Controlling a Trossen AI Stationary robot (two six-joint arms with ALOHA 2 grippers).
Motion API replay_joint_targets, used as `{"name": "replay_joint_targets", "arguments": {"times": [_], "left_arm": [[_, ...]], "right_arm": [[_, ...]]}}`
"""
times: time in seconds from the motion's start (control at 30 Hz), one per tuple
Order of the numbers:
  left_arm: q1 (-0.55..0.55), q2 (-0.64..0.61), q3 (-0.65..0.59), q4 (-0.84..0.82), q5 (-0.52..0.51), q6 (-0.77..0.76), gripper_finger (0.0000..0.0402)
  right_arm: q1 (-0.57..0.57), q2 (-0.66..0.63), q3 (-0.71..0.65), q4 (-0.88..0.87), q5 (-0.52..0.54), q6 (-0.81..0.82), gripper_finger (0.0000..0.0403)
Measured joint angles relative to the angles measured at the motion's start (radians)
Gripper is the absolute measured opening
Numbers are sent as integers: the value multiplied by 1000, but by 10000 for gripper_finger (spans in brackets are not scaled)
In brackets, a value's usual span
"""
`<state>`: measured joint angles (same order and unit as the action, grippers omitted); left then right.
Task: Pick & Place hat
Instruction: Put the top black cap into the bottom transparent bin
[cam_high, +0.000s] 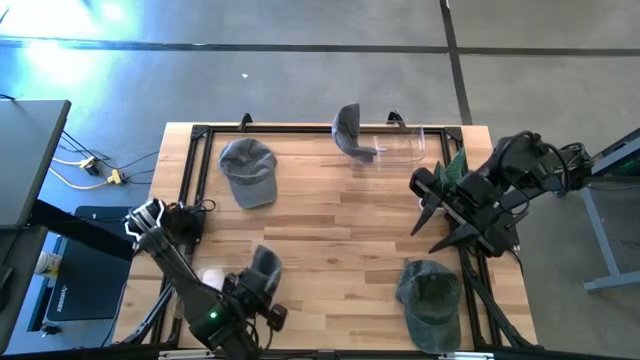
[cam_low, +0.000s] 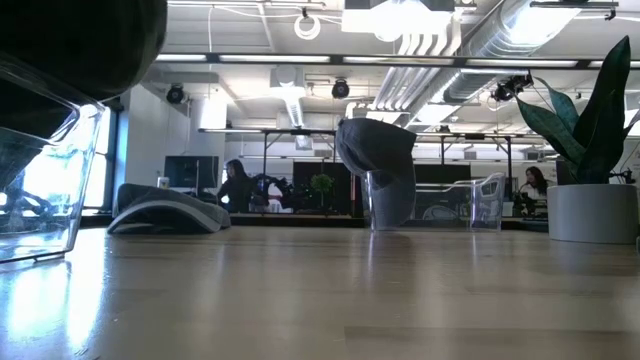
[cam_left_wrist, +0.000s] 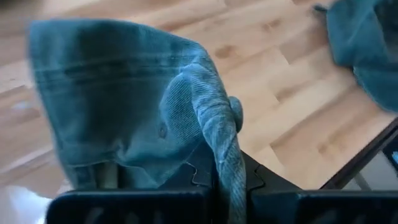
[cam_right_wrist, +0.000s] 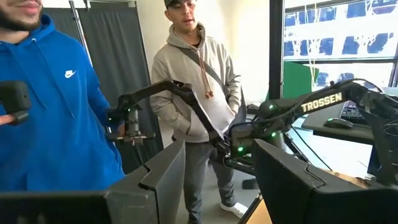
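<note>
Jaws of the left gripper (cam_high: 262, 272) are clamped on a grey-green hat (cam_left_wrist: 134, 109), held above the wooden table (cam_high: 330, 225) near its front edge. Right gripper (cam_high: 440, 215) (raised at the table's right side) has its fingers spread apart, holding nothing.

Overhead camera faces straight down on the table (cam_high: 340, 210); low camera looks level across the same table (cam_low: 320, 290).
</note>
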<state>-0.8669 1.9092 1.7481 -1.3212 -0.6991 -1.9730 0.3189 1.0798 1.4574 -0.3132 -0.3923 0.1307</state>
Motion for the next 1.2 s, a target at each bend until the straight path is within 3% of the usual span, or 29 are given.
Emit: {"name": "replay_joint_targets", "arguments": {"times": [0.17, 0.37, 0.5, 0.67, 0.9, 1.2], "left_arm": [[3, 1, 0, 54, 20, 60, 76], [-7, 3, -1, 73, 174, 57, 184], [-13, 3, -1, 170, 192, 95, 229], [-18, 3, -1, 191, 183, 137, 238], [-18, -7, -1, 154, -13, 134, 239], [-33, -148, 5, 140, 142, 280, 239]], "right_arm": [[0, 0, 0, 0, 0, -5, 181], [0, 0, 0, -1, 0, -17, 181], [0, 0, 0, -2, 0, -37, 181], [0, 6, 0, -3, 0, -61, 181], [0, 22, 0, -4, -10, -59, 181], [0, 27, 0, -4, -11, -75, 181]]}}
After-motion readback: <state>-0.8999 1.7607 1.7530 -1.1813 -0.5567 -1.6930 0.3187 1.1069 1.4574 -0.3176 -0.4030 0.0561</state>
